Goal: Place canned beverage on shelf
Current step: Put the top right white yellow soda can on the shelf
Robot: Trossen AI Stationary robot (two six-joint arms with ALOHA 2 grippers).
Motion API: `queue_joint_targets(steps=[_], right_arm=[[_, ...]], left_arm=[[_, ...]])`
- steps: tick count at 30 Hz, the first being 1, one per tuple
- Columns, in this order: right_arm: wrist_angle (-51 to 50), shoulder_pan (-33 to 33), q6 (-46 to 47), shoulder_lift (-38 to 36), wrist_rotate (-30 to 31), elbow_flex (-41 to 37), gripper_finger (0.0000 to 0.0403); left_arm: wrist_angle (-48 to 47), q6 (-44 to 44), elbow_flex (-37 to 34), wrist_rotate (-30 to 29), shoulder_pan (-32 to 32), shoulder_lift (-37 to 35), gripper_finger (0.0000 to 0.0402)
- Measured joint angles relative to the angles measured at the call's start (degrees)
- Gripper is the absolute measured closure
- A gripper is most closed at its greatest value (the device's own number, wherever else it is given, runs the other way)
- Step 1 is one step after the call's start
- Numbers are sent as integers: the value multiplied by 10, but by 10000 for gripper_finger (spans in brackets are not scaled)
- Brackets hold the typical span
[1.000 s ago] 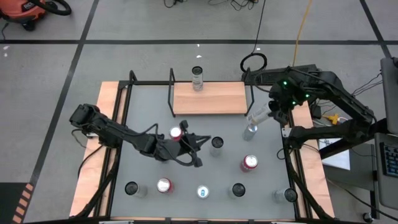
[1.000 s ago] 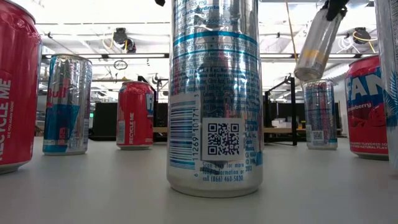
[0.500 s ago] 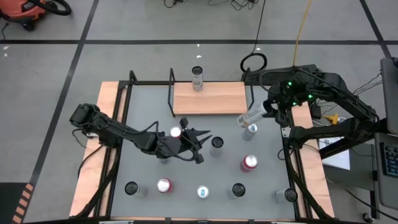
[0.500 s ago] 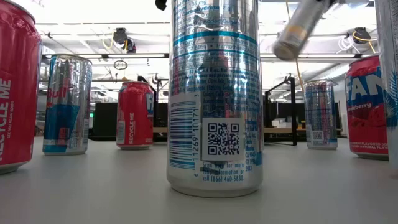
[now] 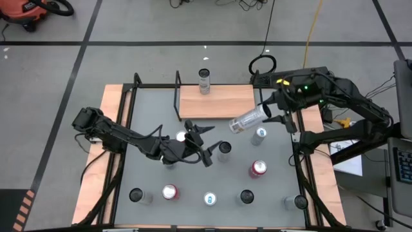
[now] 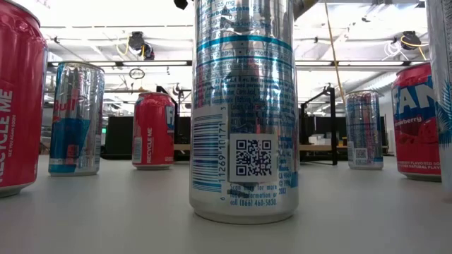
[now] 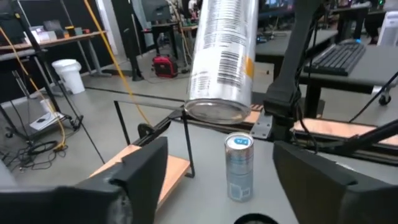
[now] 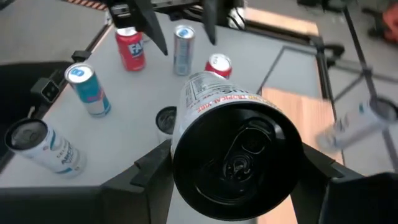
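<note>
A row of cans [image 5: 209, 198] stands along the near edge of the table [image 5: 148, 103]. Mid-table, the left gripper [image 5: 201, 143] hangs with fingers spread, holding nothing, a small can [image 5: 181, 136] just beside it. Farther back on the right, the right gripper [image 5: 278, 111] pinches a silver can [image 5: 250, 119], tipped sideways in the air over the shelf's [image 5: 217, 102] near right corner. Another can [image 5: 204, 81] stands upright at the shelf's far edge.

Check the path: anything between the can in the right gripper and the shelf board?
Nothing visible blocks it. The right gripper holds the silver can tilted, just off the shelf board's near right corner. The board's only occupant, another can, stands at its far edge. The black end frame is close.
</note>
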Motion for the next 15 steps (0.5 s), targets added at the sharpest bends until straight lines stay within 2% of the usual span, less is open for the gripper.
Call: queue_joint_targets(steps=[4, 7, 10, 15], right_arm=[[14, 16, -45, 10, 0, 0, 197], [24, 26, -79, 22, 1, 0, 197], [34, 33, -113, 35, 1, 0, 197], [50, 41, -178, 51, 1, 0, 197]], left_arm=[[16, 15, 0, 4, 4, 0, 74], [17, 18, 0, 28, 12, 0, 60], [17, 18, 0, 69, 21, 0, 56], [17, 27, 0, 75, 30, 0, 56]])
